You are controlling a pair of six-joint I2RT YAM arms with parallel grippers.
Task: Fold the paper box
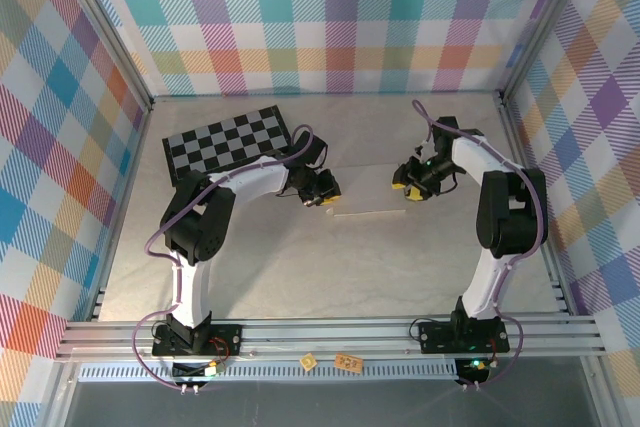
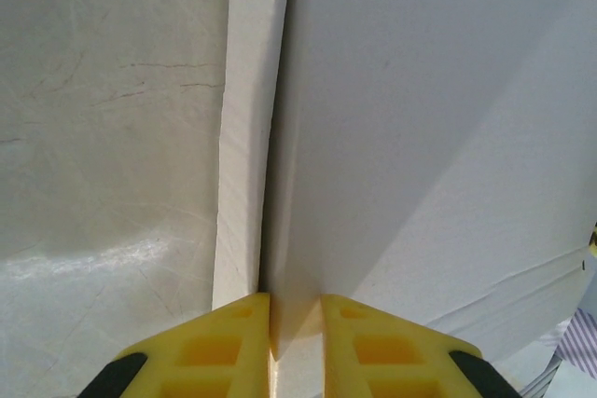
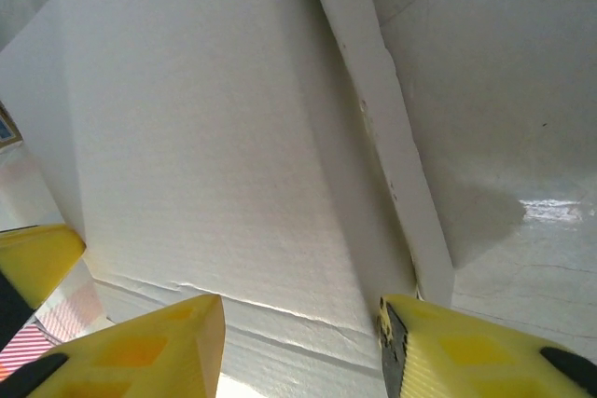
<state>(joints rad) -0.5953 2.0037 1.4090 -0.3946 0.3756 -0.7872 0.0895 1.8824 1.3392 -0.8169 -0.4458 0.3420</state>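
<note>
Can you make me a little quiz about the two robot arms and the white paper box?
1. True or false: the left gripper is pinching a panel of the paper box.
2. Which one stands wider open: that one, or the right gripper?
3. The checkerboard lies: A) on the far left of the table, B) under the box, C) in the right gripper.

Key: 1 false; 2 the right gripper; 3 A.
</note>
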